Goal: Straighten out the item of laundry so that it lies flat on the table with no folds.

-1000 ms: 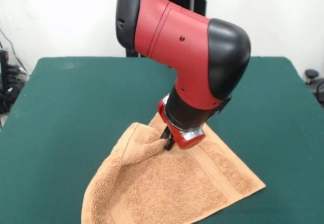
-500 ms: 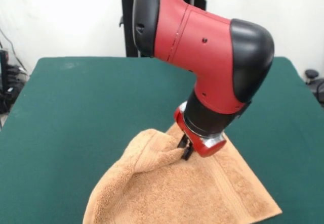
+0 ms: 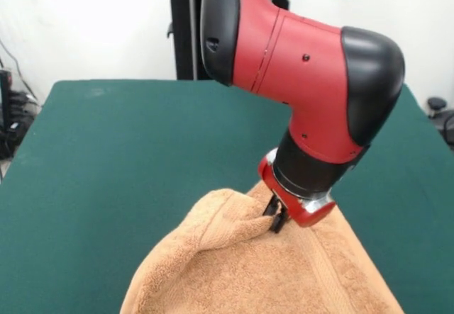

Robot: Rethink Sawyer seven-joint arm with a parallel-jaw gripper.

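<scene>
Hand (image 3: 275, 222), pinched on a fold of the towel (image 3: 241, 271), has dragged it rightward and nearer across the desk (image 3: 106, 158) since a second ago; fold still humped, not flat.

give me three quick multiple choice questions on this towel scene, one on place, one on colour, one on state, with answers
1. Where does the gripper meet the towel?
A. at a bunched fold on the towel's upper part
B. at the towel's near corner
C. nowhere, it hangs over bare table

2. What colour is the table?
A. white
B. dark green
C. red

3. How does the towel lie?
A. flat, no folds
B. rolled into a tube
C. pulled up into a ridge at the gripper

Answers: 1 A, the black tips sit in gathered cloth below the red wrist. 2 B, green cloth surrounds the towel. 3 C, a raised fold runs left from the tips.
</scene>
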